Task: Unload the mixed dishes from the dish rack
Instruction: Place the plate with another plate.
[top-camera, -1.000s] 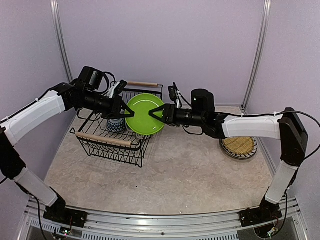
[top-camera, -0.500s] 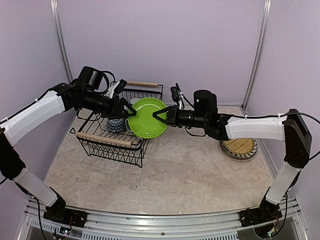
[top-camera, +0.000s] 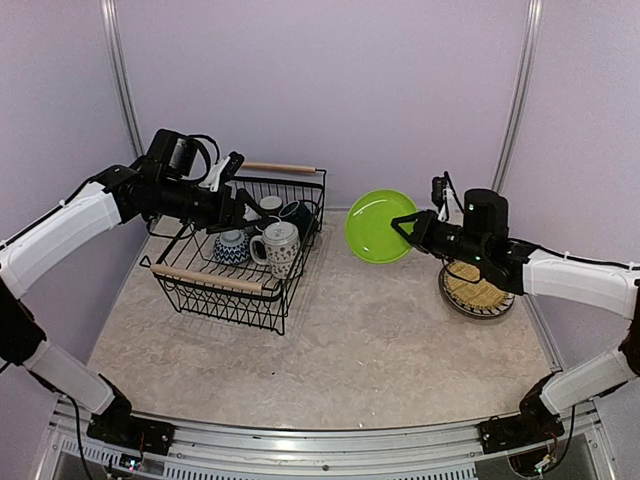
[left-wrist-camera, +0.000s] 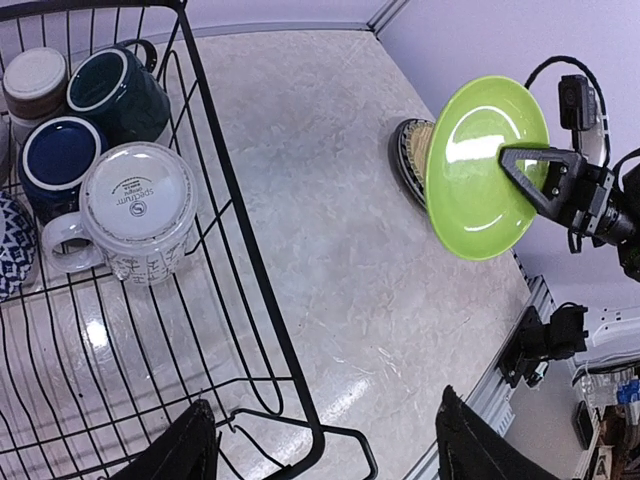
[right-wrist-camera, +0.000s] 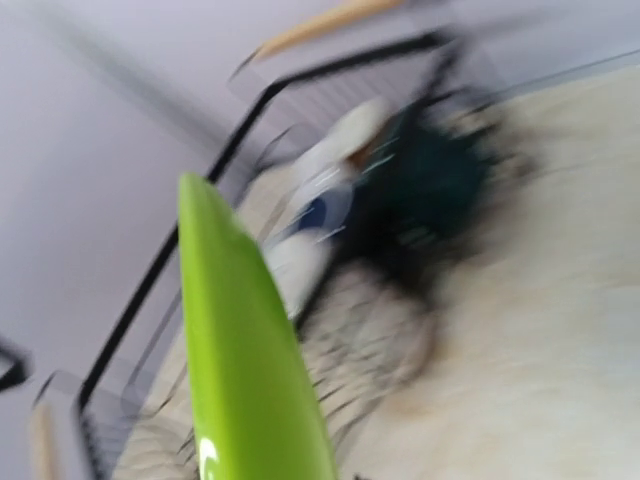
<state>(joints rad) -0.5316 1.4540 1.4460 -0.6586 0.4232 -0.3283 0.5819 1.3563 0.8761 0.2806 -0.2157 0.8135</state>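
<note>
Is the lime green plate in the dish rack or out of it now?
Out. The right gripper holds the lime green plate by its rim, tilted on edge above the table, apart from the dish rack.

A: Foreground?
B: Green plate (right-wrist-camera: 250, 370), edge-on, rim slanting from upper left to bottom centre.
A: Behind?
B: Black wire rack (right-wrist-camera: 350, 65) on pale table (right-wrist-camera: 540, 330), wooden handle (right-wrist-camera: 320, 24) at top; inside, whitish mug (right-wrist-camera: 340, 150) beside dark mug (right-wrist-camera: 440, 190). All heavily blurred.
</note>
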